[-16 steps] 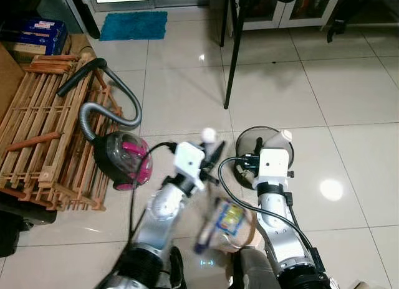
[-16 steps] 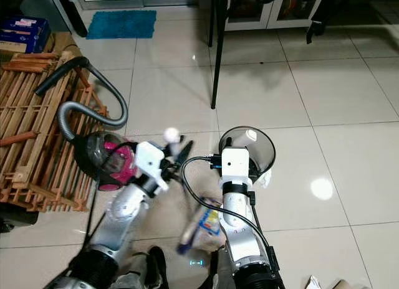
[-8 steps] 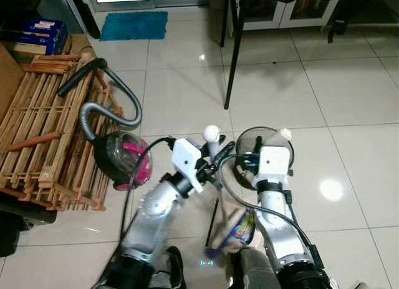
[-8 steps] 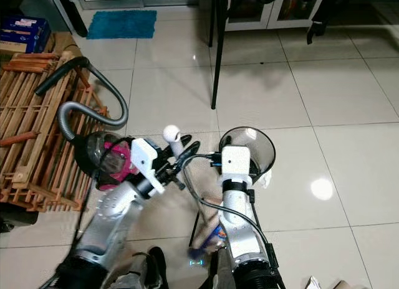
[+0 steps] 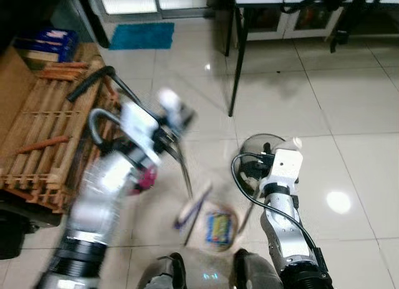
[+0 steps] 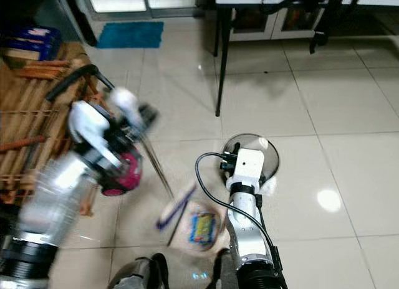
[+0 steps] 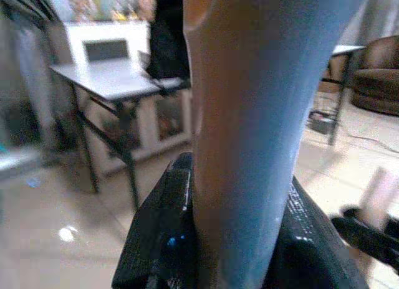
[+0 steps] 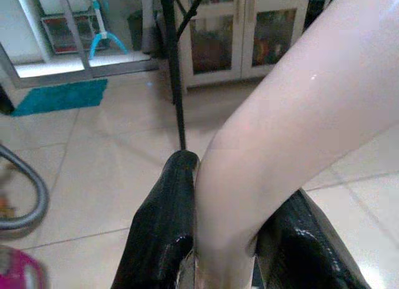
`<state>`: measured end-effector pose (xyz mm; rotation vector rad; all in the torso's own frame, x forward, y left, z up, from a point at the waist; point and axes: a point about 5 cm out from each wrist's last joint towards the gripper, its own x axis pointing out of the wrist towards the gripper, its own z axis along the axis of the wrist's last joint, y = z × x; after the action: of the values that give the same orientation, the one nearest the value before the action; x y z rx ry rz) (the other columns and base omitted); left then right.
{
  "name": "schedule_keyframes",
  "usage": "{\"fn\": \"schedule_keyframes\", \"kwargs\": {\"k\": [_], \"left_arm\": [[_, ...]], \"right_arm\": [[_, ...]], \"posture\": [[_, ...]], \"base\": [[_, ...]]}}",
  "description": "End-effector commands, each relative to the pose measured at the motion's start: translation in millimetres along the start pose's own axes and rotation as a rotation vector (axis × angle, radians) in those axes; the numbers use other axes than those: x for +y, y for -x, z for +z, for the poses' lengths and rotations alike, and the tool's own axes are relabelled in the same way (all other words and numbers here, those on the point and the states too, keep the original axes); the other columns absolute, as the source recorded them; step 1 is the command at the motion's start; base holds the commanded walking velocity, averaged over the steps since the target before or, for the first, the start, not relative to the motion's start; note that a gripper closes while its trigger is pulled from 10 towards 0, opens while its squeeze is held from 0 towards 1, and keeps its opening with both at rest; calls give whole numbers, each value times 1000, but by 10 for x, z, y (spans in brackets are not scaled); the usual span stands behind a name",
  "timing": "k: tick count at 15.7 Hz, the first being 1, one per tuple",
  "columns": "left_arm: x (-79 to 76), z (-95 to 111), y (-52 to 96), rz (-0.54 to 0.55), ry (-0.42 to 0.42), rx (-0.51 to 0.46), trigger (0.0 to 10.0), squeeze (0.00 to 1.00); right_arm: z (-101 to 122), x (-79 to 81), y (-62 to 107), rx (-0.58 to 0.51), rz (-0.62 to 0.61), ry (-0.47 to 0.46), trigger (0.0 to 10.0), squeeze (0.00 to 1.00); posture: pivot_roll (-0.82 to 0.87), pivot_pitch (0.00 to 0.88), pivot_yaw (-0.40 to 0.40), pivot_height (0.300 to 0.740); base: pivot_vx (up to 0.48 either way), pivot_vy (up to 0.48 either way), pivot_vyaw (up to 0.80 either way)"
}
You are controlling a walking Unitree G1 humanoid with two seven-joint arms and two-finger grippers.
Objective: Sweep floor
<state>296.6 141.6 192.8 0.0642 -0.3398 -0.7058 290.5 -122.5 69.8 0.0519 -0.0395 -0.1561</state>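
My left gripper (image 5: pixel 167 126) is raised at the left, blurred, and shut on the broom's handle (image 7: pixel 249 114), which sits between the black fingers (image 7: pixel 159 239). A white knob (image 5: pixel 169 101) tops the handle. The thin dark stick (image 5: pixel 184 170) slants down to the small purple broom head at the edge of the pale dustpan with its coloured packet, on the tiles just before my feet. My right gripper (image 5: pixel 277 153) is shut on a pale handle (image 8: pixel 280 127) over the dark rounded wastebasket (image 5: pixel 254 147), which rests on the floor to the right of the broom.
A pink vacuum cleaner (image 6: pixel 121 170) with its grey hose (image 5: pixel 100 118) lies beside a wooden rack (image 5: pixel 43 127) on the left. A black table leg (image 5: pixel 235 71) stands ahead, with a blue mat (image 5: pixel 142 35) beyond. Bare tiles (image 5: pixel 349 114) spread to the right.
My left arm has swung left and up with the broom handle, and the broom head has shifted slightly left. The right arm and wastebasket have hardly moved.
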Motion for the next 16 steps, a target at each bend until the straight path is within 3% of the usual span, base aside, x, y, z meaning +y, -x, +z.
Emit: {"fn": "schedule_keyframes", "kwargs": {"k": [1,6,11,13,16], "left_arm": [[126,148,94,36,-42,-8,10000,0],[381,278,538,193,-210,132,10000,0],[208,116,687,262,-130,205,10000,0],[54,-87,728,315,-81,275,10000,0],[-29,-221,730,360,-80,313,10000,0]], "right_arm": [[52,31,-49,-13,13,-42,10000,0],[180,52,-166,-48,33,-110,10000,0],[417,114,-290,-96,73,-165,10000,0],[733,90,-413,-151,80,-215,10000,0],[988,64,-504,-182,112,-175,10000,0]], "posture": [[-6,62,78,740],[21,0,60,740],[9,0,47,740],[-10,0,41,740],[-20,0,40,740]], "base": [[0,0,0],[0,0,0],[0,0,0],[0,0,0],[0,0,0]]}}
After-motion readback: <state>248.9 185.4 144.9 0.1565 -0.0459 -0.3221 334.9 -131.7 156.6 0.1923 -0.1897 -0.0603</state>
